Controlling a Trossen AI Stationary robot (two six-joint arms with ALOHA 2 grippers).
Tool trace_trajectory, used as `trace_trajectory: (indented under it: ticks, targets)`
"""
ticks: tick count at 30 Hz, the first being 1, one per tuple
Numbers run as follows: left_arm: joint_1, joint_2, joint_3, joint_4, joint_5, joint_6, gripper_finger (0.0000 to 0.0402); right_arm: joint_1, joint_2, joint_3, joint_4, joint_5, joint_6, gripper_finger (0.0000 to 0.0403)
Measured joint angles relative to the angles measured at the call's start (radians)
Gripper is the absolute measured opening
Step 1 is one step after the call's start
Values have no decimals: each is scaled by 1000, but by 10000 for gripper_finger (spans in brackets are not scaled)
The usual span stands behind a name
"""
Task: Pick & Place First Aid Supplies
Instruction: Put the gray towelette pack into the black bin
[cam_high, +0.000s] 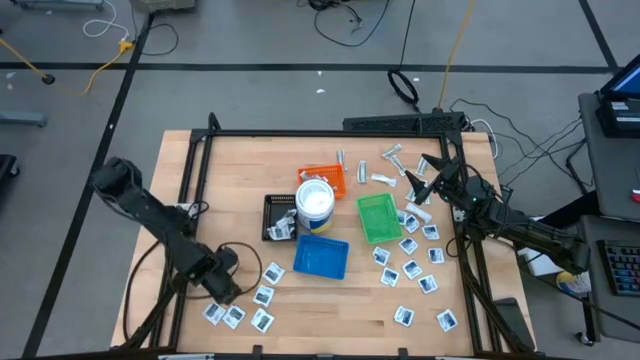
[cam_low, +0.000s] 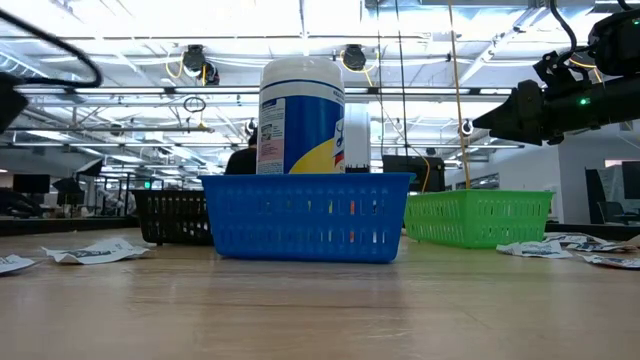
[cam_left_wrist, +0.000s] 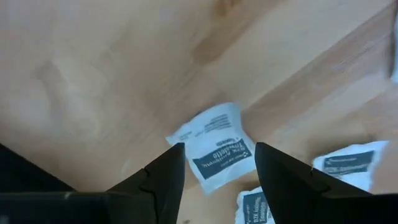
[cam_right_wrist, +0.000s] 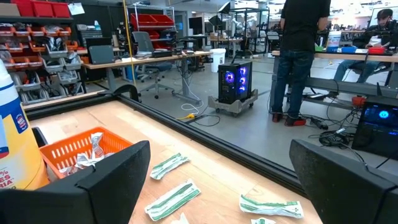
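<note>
Light wooden desk (cam_high: 330, 300) carried small flat white square packets with dark-blue print, scattered right of the green plastic basket (cam_high: 379, 217) and clustered at the near-left corner. Left end effector (cam_left_wrist: 214, 165) hovered low over that cluster, fingers partly spread around one printed white packet (cam_left_wrist: 214, 147) lying flat, no grip visible. Right end effector (cam_right_wrist: 217, 180) sat fully open and empty above the far-right desk area, near the narrow pale wrapped strips (cam_right_wrist: 169, 165).

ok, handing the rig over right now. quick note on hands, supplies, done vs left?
Left hand: open, low at the table's near-left, straddling a white packet, not gripped yet.
Right hand: open, empty, raised at the far right.
Supplies: packets scattered near-left and right of the green tray; wrapped strips at the far edge.
Done: some items in the orange tray and black tray.
Left: most packets still loose.
</note>
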Motion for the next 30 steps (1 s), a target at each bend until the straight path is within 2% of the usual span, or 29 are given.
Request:
trace_trajectory:
  ticks: [5,10,15,21,30]
  targets:
    - [-39,72,0,5,2,-33,191,0,0,0,0,0,0,380]
    - [-43,104,3,22,-20,15,165,0,0,0,0,0,0,380]
    - [-40,127,-20,107,-16,74,97,0,0,0,0,0,0,380]
    - [-40,129,-24,122,-16,77,13,0,0,0,0,0,0,380]
    - [-37,96,-32,96,-38,90,7,0,0,0,0,0,0,380]
